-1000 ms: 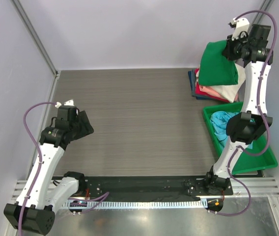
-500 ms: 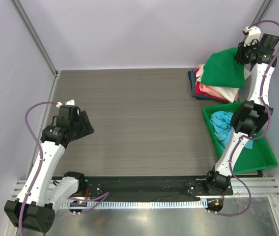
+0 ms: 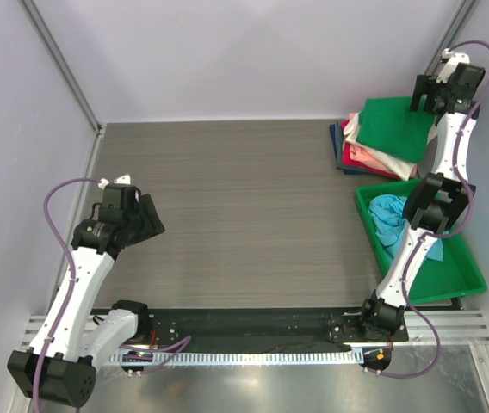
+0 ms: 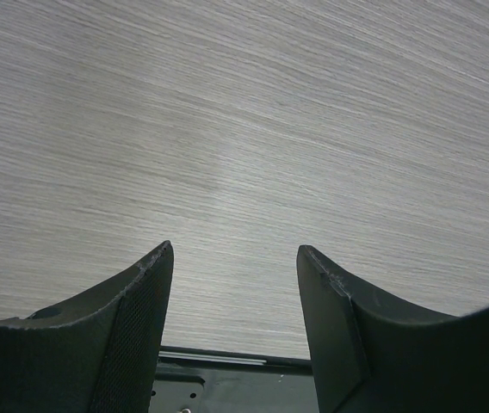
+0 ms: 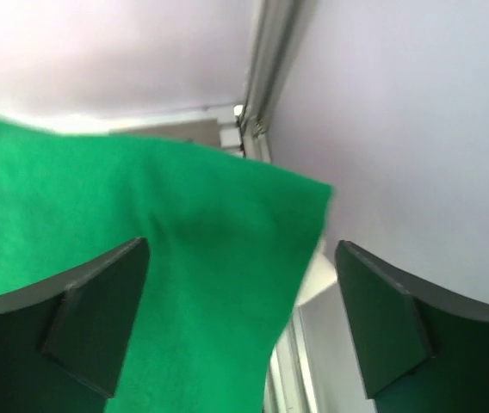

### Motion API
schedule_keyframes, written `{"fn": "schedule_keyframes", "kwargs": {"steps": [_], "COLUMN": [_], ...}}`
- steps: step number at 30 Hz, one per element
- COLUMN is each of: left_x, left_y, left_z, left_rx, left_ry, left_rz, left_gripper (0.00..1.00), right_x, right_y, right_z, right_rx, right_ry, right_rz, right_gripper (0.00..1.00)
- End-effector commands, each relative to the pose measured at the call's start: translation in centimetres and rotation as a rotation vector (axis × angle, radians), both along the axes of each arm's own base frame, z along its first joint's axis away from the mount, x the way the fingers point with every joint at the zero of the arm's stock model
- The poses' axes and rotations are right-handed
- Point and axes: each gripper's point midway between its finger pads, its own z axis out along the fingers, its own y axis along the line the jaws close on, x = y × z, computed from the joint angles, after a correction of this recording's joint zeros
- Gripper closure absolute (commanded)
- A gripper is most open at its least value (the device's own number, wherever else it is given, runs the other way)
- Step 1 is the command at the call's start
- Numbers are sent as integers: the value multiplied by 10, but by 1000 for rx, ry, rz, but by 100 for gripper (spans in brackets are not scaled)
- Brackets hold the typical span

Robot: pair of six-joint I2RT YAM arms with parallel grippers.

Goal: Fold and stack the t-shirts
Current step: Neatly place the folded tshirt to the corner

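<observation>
A bright green t-shirt point(image 3: 393, 127) lies folded on top of a stack at the back right, over a cream one point(image 3: 401, 162), a pink-red one point(image 3: 361, 160) and a navy one point(image 3: 337, 143). My right gripper point(image 3: 428, 96) hangs open just above the green shirt's far right corner. In the right wrist view the green shirt point(image 5: 124, 249) lies below the spread fingers point(image 5: 89, 318) of the right gripper point(image 5: 242, 243), and nothing is gripped. A light blue t-shirt point(image 3: 389, 215) lies crumpled in the bin. My left gripper point(image 3: 145, 219) point(image 4: 235, 248) stands open over bare table.
The rigid green plastic bin point(image 3: 455, 274) sits at the right, in front of the stack. The back wall and a metal corner post point(image 5: 266, 69) stand close behind the right gripper. The grey wood-grain table point(image 3: 227, 198) spreads between the arms, with a black rail point(image 4: 227, 366) at the near edge.
The right gripper opened and let go of the green t-shirt, which settled flat on the stack. The right wrist moved down and to the right. The left arm stayed still.
</observation>
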Motion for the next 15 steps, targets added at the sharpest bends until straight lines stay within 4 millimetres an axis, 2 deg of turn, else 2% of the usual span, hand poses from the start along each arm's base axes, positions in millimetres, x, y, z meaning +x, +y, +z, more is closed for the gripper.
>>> {"fn": "schedule_keyframes", "kwargs": {"steps": [1,2,5,6,7,8,9,10,11,13,14,15], "left_x": [5,5,4,4,4,4,3,3,3,3,3,3], "left_y": [0,0,1,1,1,1,1,1,1,1,0,0], "left_z": [11,13,16,17,18,20,22,23,23,25,25,25], "left_rx": [-9,-11,-11,-11,-11,-13,-13,-14,-14,-17,-18,-18], "left_ry": [-65,-74,-89,-94,-100,-109,-120,-123,-124,-132,-133,-133], "left_rz": [7,7,7,8,8,7,7,7,5,2,-1,1], "left_gripper": [39,39,40,39,39,39,39,39,39,39,39,39], "right_x": [-25,-35,-47,-47,-38,-42,-40,-36,-34,-26,-18,-13], "right_y": [-1,5,24,35,50,63,72,78,81,84,85,87], "right_z": [130,146,162,162,144,154,149,160,131,120,86,72], "right_rx": [3,36,141,172,220,263,291,298,341,390,426,447], "right_ry": [-277,-309,-360,-368,-370,-411,-428,-506,-475,-523,-479,-466], "right_rz": [-131,-142,-131,-82,3,41,71,115,110,119,110,111], "right_gripper": [1,0,0,0,0,0,0,0,0,2,3,4]}}
